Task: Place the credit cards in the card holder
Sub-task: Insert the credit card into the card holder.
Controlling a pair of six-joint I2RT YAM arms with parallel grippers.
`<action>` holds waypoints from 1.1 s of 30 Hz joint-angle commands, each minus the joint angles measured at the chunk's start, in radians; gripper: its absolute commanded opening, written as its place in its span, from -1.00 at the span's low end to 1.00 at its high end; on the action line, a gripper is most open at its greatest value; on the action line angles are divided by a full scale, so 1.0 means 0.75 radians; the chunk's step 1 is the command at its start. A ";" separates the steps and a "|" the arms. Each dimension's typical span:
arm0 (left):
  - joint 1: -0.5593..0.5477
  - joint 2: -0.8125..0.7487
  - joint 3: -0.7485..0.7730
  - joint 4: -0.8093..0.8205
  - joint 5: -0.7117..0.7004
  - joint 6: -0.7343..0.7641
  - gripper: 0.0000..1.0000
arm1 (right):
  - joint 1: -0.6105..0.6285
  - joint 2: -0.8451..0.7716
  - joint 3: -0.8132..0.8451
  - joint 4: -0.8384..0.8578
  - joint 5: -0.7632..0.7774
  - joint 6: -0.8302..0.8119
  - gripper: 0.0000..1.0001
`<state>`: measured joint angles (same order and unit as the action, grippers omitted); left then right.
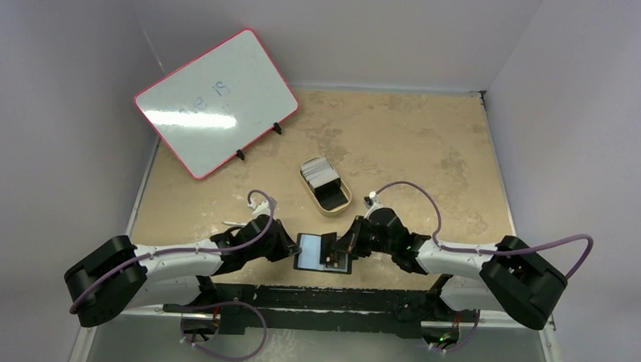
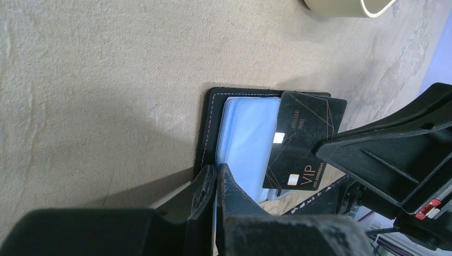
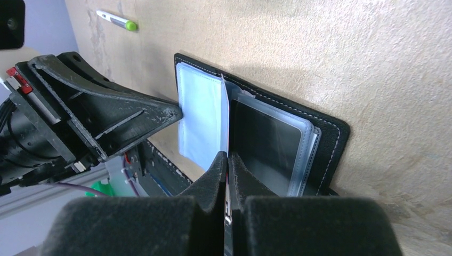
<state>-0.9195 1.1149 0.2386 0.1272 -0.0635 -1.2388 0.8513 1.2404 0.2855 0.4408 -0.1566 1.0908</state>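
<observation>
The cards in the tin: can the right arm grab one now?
Probably not yet. The right gripper is shut on a black card over the open card holder, so it's busy. The cards sit in the tin just beyond, with nothing in between that I can see.

Left pincer (image 2: 217, 170) closed, right pincer (image 3: 227, 158) closed, tips facing inward

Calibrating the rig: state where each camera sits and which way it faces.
Top: overhead behind the bases, facing down on the table; left arm and right arm show.
Left wrist: on the left arm, facing along the left end effector, shut on the open wallet.
Right wrist: on the right arm, facing along the right end effector, shut on a card.
Shared: all show the wallet.
</observation>
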 commanded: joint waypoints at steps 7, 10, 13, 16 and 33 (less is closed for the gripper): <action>-0.020 0.030 0.067 -0.061 -0.064 -0.013 -1.00 | 0.012 0.037 -0.015 0.014 -0.073 0.015 -1.00; -0.019 0.021 0.070 -0.077 -0.095 -0.025 -1.00 | 0.012 0.006 -0.018 -0.041 -0.075 0.013 -1.00; -0.020 0.000 0.064 -0.081 -0.122 -0.043 -1.00 | 0.012 -0.008 -0.023 -0.031 -0.046 0.009 -1.00; -0.023 -0.018 0.058 -0.062 -0.138 -0.060 -1.00 | 0.012 -0.008 -0.036 -0.013 -0.051 0.023 -1.00; -0.067 0.030 0.101 -0.050 -0.164 -0.074 -1.00 | 0.012 0.012 -0.046 0.054 0.003 0.069 -1.00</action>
<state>-0.9588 1.1282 0.2733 0.0799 -0.1505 -1.2728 0.8528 1.2400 0.2531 0.4637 -0.1951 1.1263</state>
